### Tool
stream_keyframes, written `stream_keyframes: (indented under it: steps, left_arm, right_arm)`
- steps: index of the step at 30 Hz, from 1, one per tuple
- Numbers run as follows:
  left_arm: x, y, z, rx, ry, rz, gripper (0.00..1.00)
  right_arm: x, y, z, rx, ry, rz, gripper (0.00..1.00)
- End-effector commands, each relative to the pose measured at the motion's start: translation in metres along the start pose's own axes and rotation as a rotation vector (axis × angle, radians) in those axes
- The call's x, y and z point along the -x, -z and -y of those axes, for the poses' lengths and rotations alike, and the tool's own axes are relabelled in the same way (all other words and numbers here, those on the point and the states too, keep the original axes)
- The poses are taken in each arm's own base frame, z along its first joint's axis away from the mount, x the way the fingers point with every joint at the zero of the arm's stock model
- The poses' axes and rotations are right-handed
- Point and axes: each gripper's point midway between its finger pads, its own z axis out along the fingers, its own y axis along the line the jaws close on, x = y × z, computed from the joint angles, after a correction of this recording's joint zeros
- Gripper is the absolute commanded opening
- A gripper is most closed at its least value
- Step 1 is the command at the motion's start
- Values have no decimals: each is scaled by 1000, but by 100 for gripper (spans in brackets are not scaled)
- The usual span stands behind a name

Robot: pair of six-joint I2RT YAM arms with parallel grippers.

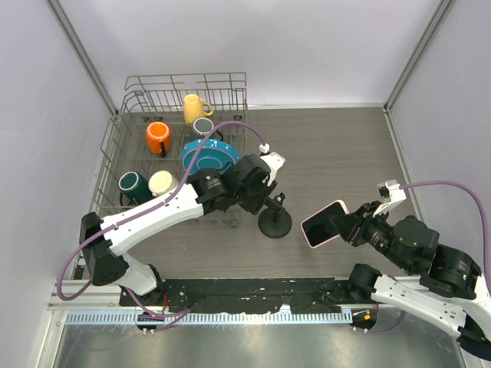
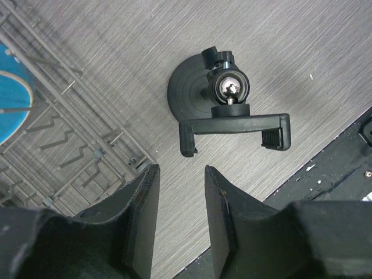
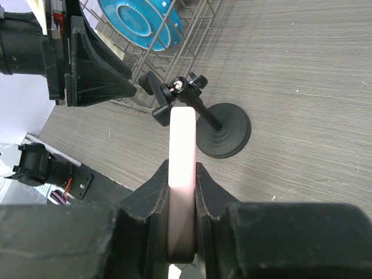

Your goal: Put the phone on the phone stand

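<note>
Pale walls box in a grey, wood-grained desk [image 1: 337, 153], and from where I stand the far left corner is taken up by a wire dish rack [image 1: 138, 96]. It holds a blue plate [image 1: 209, 156] and several mugs: a yellow mug [image 1: 194, 107], an orange mug [image 1: 158, 136], a dark green mug [image 1: 132, 185] and a cream mug [image 1: 163, 182].

Just right of the rack's near right corner stands the phone stand [image 1: 275, 223], its round black base flat on the desk. From the right wrist camera its post leans up and to the left from the base [image 3: 224, 131] to a shiny ball joint with the cradle on top. The left wrist camera looks down on that cradle [image 2: 235, 125], a black bracket with a lip at each end and nothing in it.

Over the stand's left side hangs the left hand [image 1: 268, 199]. Its two fingers [image 2: 142, 209] are parted by a clear gap with only bare desk showing between them, and the cradle lies just beyond their tips without touching them.

Off the desk, to the right of the stand, the phone [image 1: 324, 223] is held with its dark screen tilted upward and its pink edge showing. The right hand [image 1: 349, 226] has it pinched at the right-hand end. In that wrist's view both fingers [image 3: 158, 180] press flat against the phone's faces, and the pink edge [image 3: 182, 151] points straight at the cradle. The phone is close to the stand but apart from it.
</note>
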Motion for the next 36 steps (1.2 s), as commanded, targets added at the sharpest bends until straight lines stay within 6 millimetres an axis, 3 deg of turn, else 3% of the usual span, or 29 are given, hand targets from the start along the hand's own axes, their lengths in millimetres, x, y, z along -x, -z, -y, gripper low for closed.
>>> stream_keyframes:
  steps: [1,12,24,34,36]
  left_arm:
    - [12,-6,4,-9,-12,48,39]
    - [16,-14,8,12,-28,60,37]
    - [14,-20,7,63,-60,65,27]
    - [11,-25,14,40,-74,62,29]
    - [9,-27,17,26,-77,55,23]
  right_arm:
    - [31,2,-21,82,-47,115,1]
    - [25,-6,-23,82,-46,98,1]
    - [21,-13,-24,75,-43,87,1]
    - [24,-17,-27,69,-30,85,1]
    - [24,-19,-25,46,-12,72,1]
